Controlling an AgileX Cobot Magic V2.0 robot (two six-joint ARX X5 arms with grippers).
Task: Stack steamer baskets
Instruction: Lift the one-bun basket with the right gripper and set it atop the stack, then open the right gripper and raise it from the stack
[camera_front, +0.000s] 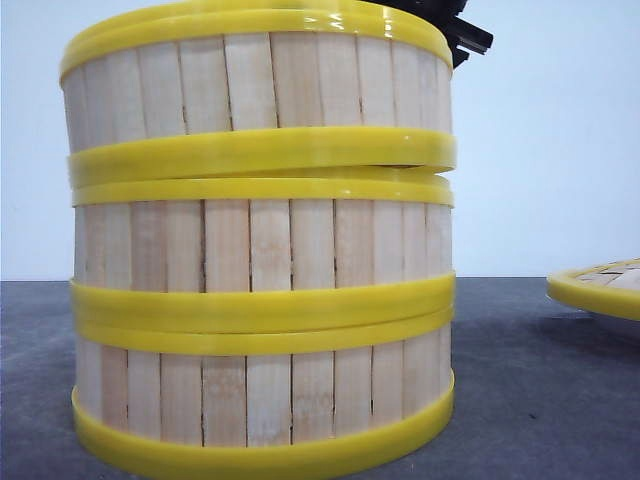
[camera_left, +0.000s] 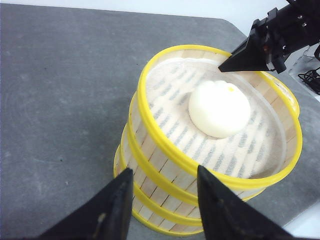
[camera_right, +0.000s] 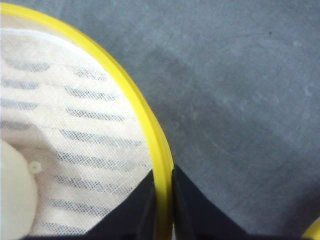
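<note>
Three steamer baskets (camera_front: 260, 250) stacked, bun (camera_left: 219, 108) only in wrist views, right pincer (camera_right: 163, 200) pinching top rim, left pincer (camera_left: 165, 197) wide.

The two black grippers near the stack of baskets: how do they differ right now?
The right gripper is closed on the yellow rim of the top steamer basket, one finger inside the wall and one outside. The left gripper is open, with a wide gap between its fingers, and grips nothing. The right gripper touches the basket, while the left gripper hangs apart above the stack's other side. Both have dark, pointed fingers.
</note>
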